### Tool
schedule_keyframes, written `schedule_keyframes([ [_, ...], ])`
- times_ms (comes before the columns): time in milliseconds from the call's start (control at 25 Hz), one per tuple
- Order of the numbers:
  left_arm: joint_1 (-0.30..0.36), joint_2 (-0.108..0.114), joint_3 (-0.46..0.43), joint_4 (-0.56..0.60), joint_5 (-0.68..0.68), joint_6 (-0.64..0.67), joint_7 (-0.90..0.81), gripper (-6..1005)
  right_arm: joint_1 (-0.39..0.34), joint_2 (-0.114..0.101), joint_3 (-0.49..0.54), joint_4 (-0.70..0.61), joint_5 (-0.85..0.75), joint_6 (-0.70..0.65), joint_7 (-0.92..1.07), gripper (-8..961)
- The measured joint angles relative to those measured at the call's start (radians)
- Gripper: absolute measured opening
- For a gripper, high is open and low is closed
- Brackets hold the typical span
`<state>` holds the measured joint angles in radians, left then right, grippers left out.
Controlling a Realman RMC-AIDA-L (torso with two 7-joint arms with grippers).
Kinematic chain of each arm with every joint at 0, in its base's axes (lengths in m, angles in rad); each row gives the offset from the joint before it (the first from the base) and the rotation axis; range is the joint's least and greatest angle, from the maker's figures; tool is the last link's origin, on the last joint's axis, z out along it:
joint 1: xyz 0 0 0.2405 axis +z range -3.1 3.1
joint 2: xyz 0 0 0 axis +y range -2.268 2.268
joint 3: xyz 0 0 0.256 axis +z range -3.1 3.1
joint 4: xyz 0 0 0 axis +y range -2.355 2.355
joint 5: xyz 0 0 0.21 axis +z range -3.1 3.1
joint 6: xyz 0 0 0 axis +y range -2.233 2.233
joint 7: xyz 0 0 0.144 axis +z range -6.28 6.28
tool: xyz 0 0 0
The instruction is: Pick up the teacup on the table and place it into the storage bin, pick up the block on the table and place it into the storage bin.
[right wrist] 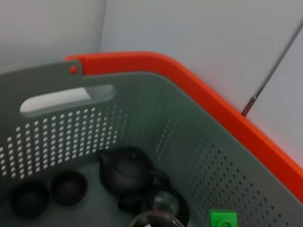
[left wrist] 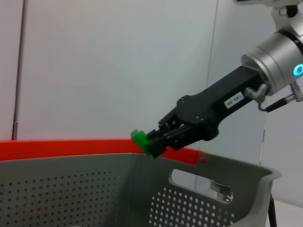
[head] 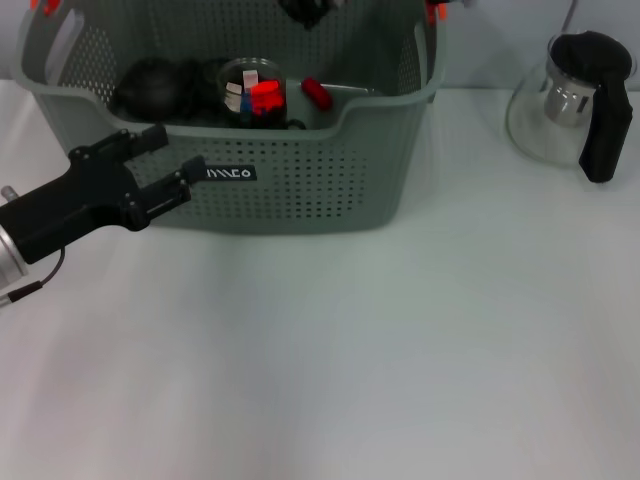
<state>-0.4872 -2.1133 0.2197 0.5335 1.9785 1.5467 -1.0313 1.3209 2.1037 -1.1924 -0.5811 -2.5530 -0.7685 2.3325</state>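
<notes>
In the left wrist view we see the right gripper (left wrist: 152,144) with its jaws clenched on a small green plastic block (left wrist: 139,138), pinched at the very fingertips. The block hangs just above the orange-trimmed far rim of the large grey perforated plastic storage bin (head: 300,190), not resting on it. The black forearm and silver wrist rise away to the right behind it. The left gripper (head: 170,155) has its jaws released, the two black fingers (head: 190,170) spread moderately wide with nothing between them. It sits low at the near left, just in front of the bin's near wall, and one fingertip is just beside the small black label (head: 230,174); whether it touches the wall we cannot tell. Inside the bin we make out a dark round teapot (right wrist: 125,172), two small dark teacups (right wrist: 68,187) side by side on the floor, and a clear glass cup (head: 250,88) holding red and blue pieces. On the white table (head: 400,350), well apart at the far right, stands a glass teapot with a black handle (head: 570,100).
</notes>
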Motion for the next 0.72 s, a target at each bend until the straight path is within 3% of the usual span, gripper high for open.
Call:
schedule_keyframes([
  [480, 0.002, -0.001, -0.003, -0.006, 0.0, 0.003, 0.004, 691, 0.001, -0.005, -0.007, 0.005, 0.029, 0.026, 0.002, 217],
  [720, 0.002, -0.001, -0.003, -0.006, 0.0, 0.003, 0.005, 690, -0.011, -0.006, -0.008, -0.024, 0.032, 0.031, 0.001, 489],
])
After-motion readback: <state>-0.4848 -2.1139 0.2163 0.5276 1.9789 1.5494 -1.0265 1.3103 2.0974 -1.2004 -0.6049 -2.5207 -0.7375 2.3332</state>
